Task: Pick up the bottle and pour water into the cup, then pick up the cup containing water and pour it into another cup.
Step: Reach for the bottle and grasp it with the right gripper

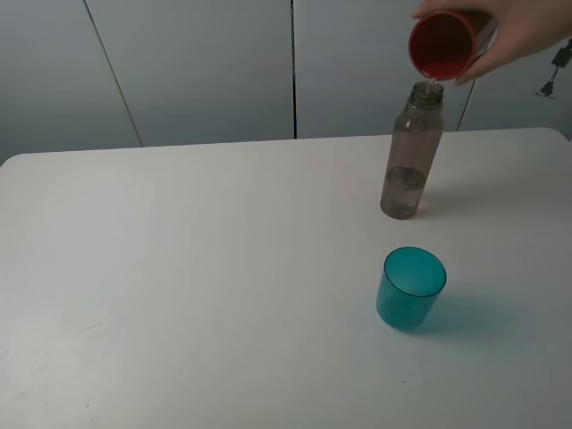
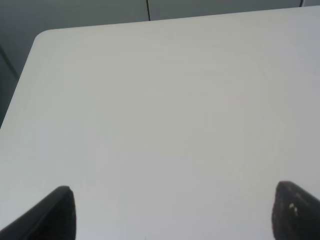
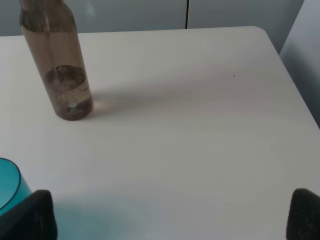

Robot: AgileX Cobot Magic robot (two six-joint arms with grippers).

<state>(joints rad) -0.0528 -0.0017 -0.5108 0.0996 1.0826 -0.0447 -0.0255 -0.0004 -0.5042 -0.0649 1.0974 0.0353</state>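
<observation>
Smoky grey-brown plastic, the bottle (image 1: pixel 412 161) stands upright and uncapped toward the far right of the white bench (image 1: pixel 179 268); a person's hand (image 1: pixel 509 36) holds the red cup (image 1: pixel 441 45) tipped over its neck, apparently trickling water in; the teal cup (image 1: pixel 410 288) stands upright nearer the camera, well apart from the bottle.

Hazards, as judged: an arm reaching for the bottle now could strike the hand or the tilted red cup above it; the bottle, tall, slim and open, would tip and spill under a sideways knock from a badly centred approach; the teal cup, close to the path of the right arm, could be nudged over; the red cup is not on the bench, so the second pour has no set target yet.

Position: the right fingers (image 3: pixel 37 215) are spread wide and hold nothing; the bottle stands well ahead of them, in line with one finger rather than the gap; the teal cup sits just beside that same finger. The left fingers (image 2: pixel 60 212), likewise spread and holding nothing, face only bare bench.
</observation>
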